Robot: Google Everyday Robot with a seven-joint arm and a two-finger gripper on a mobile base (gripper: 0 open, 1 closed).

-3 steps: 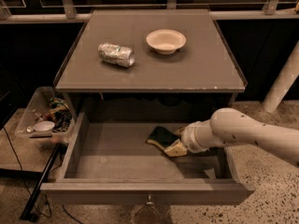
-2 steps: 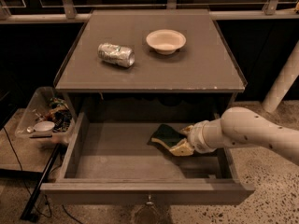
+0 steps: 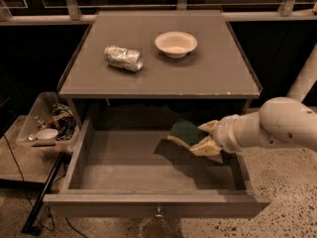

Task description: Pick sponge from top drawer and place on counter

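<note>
The sponge [image 3: 185,132], dark green on top with a yellow base, is held in my gripper [image 3: 204,137] above the floor of the open top drawer [image 3: 124,157], toward its right side. My white arm reaches in from the right. The gripper's pale fingers [image 3: 208,147] are shut on the sponge's right end, and the sponge casts a shadow on the drawer floor below it. The counter [image 3: 198,73] lies behind and above the drawer.
A crushed silver can [image 3: 123,58] and a cream bowl [image 3: 176,43] sit on the counter. A clear plastic bin [image 3: 47,125] of clutter stands left of the drawer. The drawer's front wall [image 3: 153,206] with its small metal pull is nearest the camera.
The gripper has lifted the sponge off the drawer floor; it now hangs higher, with a shadow beneath it. The arm has risen slightly.
</note>
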